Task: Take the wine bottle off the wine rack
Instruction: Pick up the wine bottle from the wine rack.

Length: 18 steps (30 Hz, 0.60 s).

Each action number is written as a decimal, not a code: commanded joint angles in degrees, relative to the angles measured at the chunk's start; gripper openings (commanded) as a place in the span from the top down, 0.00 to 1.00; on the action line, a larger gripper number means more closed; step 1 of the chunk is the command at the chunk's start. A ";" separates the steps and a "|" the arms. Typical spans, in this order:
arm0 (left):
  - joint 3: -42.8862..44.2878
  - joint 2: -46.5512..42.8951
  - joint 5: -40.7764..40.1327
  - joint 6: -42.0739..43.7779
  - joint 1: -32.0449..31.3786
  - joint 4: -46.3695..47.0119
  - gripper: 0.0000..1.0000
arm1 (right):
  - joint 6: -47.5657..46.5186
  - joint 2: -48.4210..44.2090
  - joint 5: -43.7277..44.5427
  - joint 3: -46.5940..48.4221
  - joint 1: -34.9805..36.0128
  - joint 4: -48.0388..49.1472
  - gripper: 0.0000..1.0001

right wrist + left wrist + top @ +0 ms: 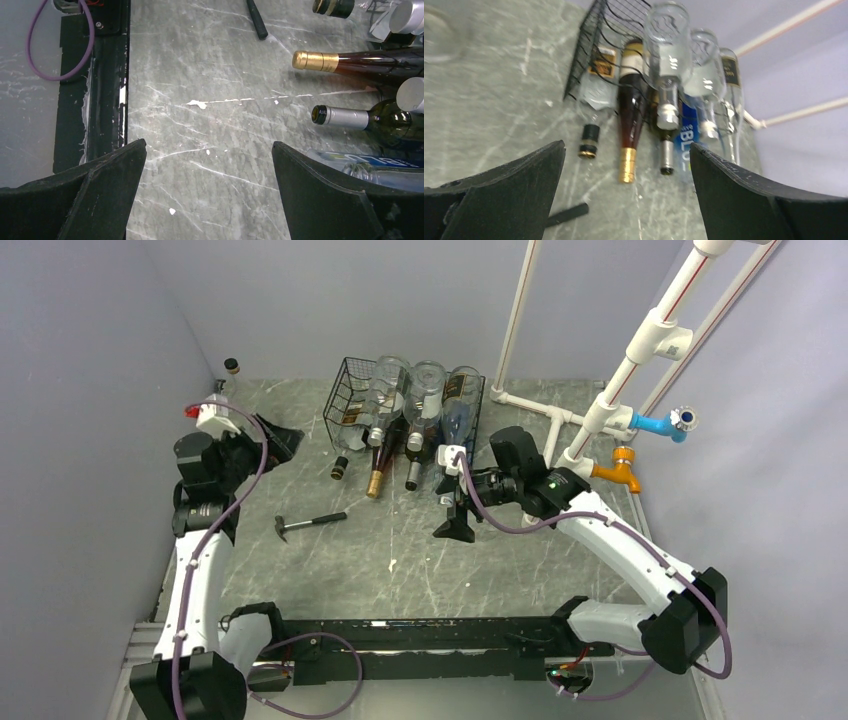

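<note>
The wine rack [345, 405], a black wire-mesh basket, is set at the back middle of the grey marbled table [400, 560], and seven bottles can be counted in it in the left wrist view. Two of them are wine bottles: a dark amber wine bottle with a gold foil cap [630, 120] and, just beside it, a green wine bottle with a silver foil cap [372, 120]. Both are laid in the lower row with their necks pointed out of the rack toward the arms. The lower row is shared with a clear bottle with a black cap [591, 107] at the left end and a blue-labelled bottle [688, 137] on the right. Three clear glass bottles [427, 380] are laid on top. The right gripper [209, 145] is held over bare table just in front of the protruding necks, its jaws spread wide with nothing between them. The left gripper [626, 147] is held to the left of the rack and faced toward it, its jaws likewise spread apart and empty. One hammer [312, 522] is seen lying on the table between the arms. One small dark-capped bottle [232, 375] is stood upright in the back left corner. A white pipe frame [640, 350] with one blue tap [665, 425] and one orange tap [620, 468] is fixed at the right.
</note>
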 commanded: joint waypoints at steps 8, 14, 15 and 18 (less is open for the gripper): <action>-2.48 -1.19 14.27 -6.87 -2.55 -1.30 0.00 | -1.84 -1.77 -2.83 -0.07 -1.23 0.37 0.00; -0.04 -1.50 7.03 -1.76 -10.47 -4.98 0.01 | -2.62 -2.09 -3.90 0.04 -1.25 -0.44 0.00; 0.31 -1.41 5.97 -1.18 -12.01 -5.32 0.00 | -2.89 -1.80 -4.00 0.25 -1.25 -0.89 0.00; 0.36 -1.27 3.47 -0.33 -15.37 -4.21 0.00 | -3.60 -1.27 -3.74 0.50 -1.35 -1.46 0.00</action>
